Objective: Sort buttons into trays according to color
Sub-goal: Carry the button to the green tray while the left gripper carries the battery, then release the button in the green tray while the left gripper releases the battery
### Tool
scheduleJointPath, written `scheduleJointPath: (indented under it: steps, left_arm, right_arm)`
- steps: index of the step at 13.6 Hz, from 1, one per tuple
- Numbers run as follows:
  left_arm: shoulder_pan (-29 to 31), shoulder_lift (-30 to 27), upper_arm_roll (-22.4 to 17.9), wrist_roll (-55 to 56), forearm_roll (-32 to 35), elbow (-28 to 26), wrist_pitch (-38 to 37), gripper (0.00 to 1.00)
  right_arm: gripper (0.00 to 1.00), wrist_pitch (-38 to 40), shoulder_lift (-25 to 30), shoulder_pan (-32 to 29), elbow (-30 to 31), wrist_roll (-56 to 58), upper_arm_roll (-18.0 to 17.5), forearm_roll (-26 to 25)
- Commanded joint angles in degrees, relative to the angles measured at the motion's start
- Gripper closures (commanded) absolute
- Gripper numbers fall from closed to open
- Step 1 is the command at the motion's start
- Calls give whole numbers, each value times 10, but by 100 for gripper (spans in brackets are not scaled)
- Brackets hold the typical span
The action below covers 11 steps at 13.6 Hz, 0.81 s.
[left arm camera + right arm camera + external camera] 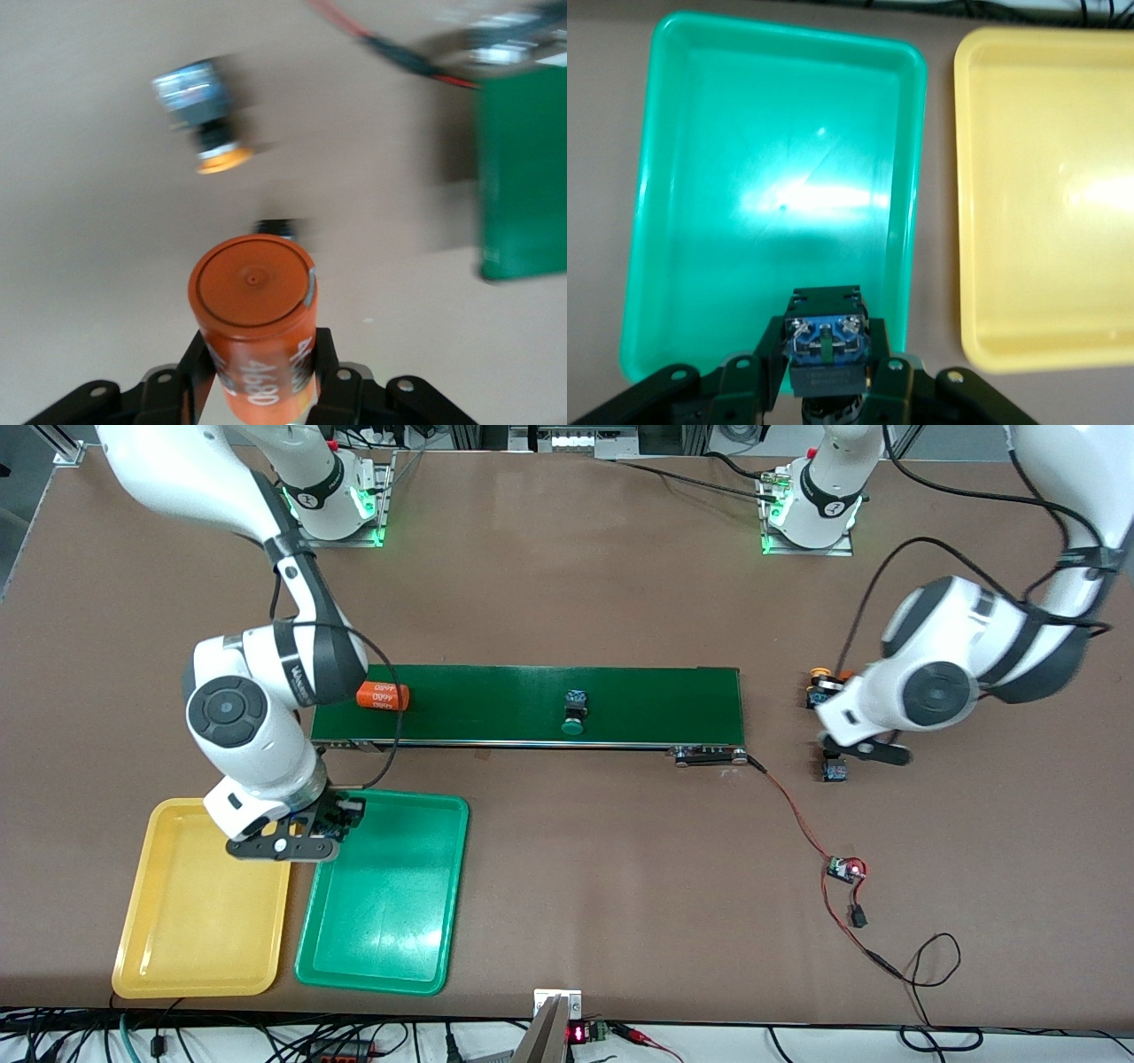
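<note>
Front view: the right gripper point(306, 840) hovers over the green tray's point(390, 948) edge beside the yellow tray point(190, 957); both look empty. A green-capped button point(574, 713) lies on the conveyor belt point(638, 695).

Left wrist view: the left gripper point(259, 376) clamps an orange cylinder point(257, 328), near a yellow-capped button point(205, 119).

Right wrist view: the right jaws pinch a button point(824, 350), cap hidden; it should move inward before release.

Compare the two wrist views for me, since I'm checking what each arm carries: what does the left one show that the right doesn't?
Left wrist view only: the left gripper shut on an orange cylinder, over the table near a yellow-capped button and the conveyor belt's end.

Right wrist view only: the right gripper shut on a button above the green tray, beside the yellow tray.

Both: black fingers gripping a thing, brown table.
</note>
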<state>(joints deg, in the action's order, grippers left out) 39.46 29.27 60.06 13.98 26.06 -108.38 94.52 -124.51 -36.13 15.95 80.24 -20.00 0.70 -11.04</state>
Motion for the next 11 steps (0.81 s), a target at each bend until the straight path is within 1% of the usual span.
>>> scheduleJointPath:
  steps: [1, 2, 4, 5, 6, 7, 8, 10, 11]
  left_arm:
    - [-40, 48, 9, -59, 3, 11, 28, 85]
    - [-56, 54, 9, -86, 2, 12, 51, 85]
    - [-101, 62, 9, -126, 9, 12, 86, 82]
    - [-127, 64, 7, -154, 11, 17, 108, 82]
    - [-151, 68, 2, -191, 11, 32, 113, 82]
    - [-167, 76, -3, -225, 13, 42, 115, 82]
    - [-188, 87, -19, -268, 28, 54, 119, 83]
    - [-212, 97, -28, -331, 55, 58, 123, 84]
    - [-226, 98, -30, -340, 60, 57, 123, 84]
  right_arm:
    - [81, -57, -55, 1, -26, 12, 6, 2]
    - [81, -75, -69, 2, -26, 10, 6, 2]
    - [79, -93, -88, 2, -25, 9, 7, 1]
    - [78, -100, -94, 1, -25, 9, 8, 1]
    - [77, -102, -99, 1, -25, 8, 9, 0]
    - [73, -107, -104, 1, -25, 7, 12, 0]
    - [71, -113, -106, 1, -25, 7, 14, 0]
    - [66, -130, -115, 0, -22, 6, 15, -1]
    - [66, -139, -120, -2, -22, 7, 15, -1]
